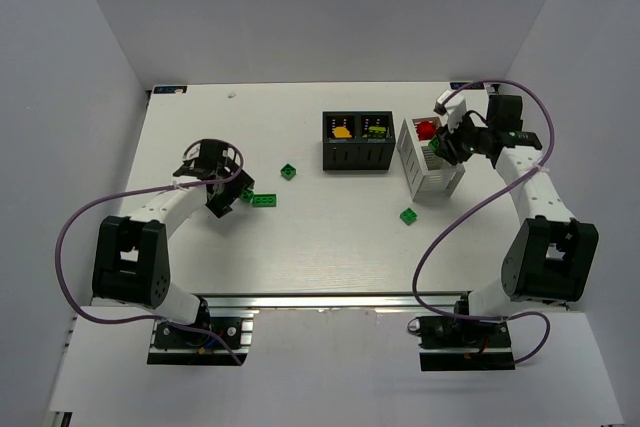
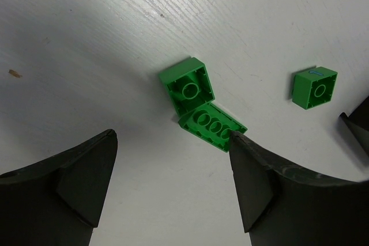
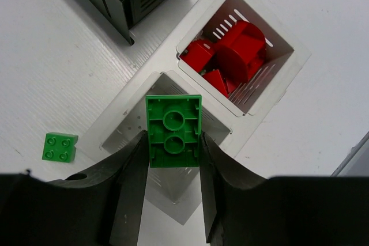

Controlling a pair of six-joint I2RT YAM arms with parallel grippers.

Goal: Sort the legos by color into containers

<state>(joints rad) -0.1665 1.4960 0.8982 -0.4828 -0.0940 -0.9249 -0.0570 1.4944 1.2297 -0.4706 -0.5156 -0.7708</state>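
My right gripper (image 3: 173, 145) is shut on a green brick (image 3: 173, 129), underside up, and holds it above the empty compartment of the white slatted basket (image 3: 118, 120). The basket's other compartment holds red bricks (image 3: 236, 50). My left gripper (image 2: 173, 142) is open and low over the table. A green square brick (image 2: 187, 84) and a long green brick (image 2: 212, 125) lie just beyond its fingertips; the right fingertip (image 2: 245, 159) is at the long brick's end. Another green brick (image 2: 314, 87) lies further right. The black box (image 1: 356, 152) holds yellow-orange (image 1: 341, 130) and lime (image 1: 377, 130) bricks.
A small green brick (image 1: 408, 215) lies on the table in front of the basket (image 1: 430, 182); it also shows in the right wrist view (image 3: 59, 146). The black box stands just left of the basket. White walls enclose the table on three sides.
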